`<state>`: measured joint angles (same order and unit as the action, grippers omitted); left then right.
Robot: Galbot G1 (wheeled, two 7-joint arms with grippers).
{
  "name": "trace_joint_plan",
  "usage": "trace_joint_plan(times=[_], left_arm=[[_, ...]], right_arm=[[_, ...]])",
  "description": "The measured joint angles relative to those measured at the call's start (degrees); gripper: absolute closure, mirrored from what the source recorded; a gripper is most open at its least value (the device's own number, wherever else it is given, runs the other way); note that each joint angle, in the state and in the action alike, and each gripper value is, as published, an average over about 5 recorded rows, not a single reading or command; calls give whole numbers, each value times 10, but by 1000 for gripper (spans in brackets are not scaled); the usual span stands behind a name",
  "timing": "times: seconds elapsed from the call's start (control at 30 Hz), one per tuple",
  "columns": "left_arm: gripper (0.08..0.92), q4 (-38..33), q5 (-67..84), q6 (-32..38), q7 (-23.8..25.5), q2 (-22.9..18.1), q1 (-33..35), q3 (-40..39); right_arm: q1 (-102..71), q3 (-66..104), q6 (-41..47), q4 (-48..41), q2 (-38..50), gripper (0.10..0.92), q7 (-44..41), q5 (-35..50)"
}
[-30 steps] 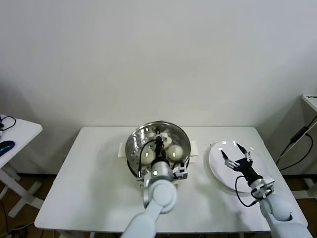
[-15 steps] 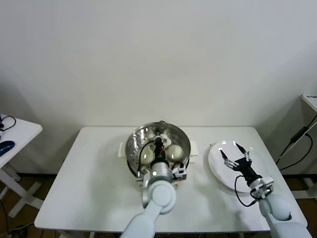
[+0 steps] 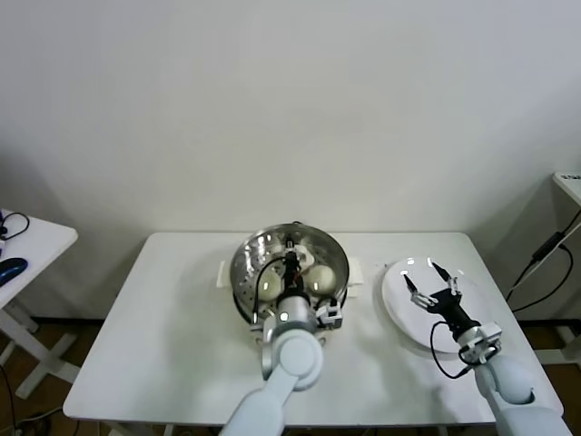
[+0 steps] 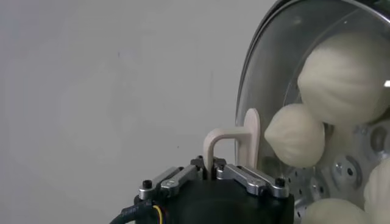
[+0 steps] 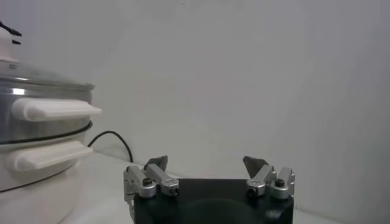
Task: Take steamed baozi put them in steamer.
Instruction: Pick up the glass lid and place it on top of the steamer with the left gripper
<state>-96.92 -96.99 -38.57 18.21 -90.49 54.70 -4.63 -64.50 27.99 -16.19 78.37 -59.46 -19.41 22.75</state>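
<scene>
The steamer stands mid-table, a steel pot on a white base with side handles. A round glass lid covers it. Through the glass I see several steamed baozi on the perforated tray. My left gripper is over the pot's middle, shut on the lid's cream loop handle. Out to the right, my right gripper hovers open over a bare white plate, holding nothing.
The white table has free room left of the pot and along the front. A small side table with a blue object stands far left. A black cable runs behind the steamer.
</scene>
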Motion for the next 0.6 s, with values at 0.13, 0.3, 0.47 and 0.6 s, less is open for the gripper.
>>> trace_joint_plan(times=[0.13, 0.3, 0.47, 0.6], left_arm=[[845, -3, 2, 2, 1, 0, 3, 0], [778, -9, 5, 6, 2, 3, 5, 2], [632, -15, 6, 8, 2, 8, 7, 4], [520, -21, 5, 11, 2, 11, 9, 5]], right_arm=[[1, 0, 0, -1, -1, 203, 0, -1], [3, 0, 0, -3, -1, 203, -1, -3], [5, 0, 0, -5, -2, 203, -3, -5], [7, -1, 0, -6, -2, 203, -5, -6]])
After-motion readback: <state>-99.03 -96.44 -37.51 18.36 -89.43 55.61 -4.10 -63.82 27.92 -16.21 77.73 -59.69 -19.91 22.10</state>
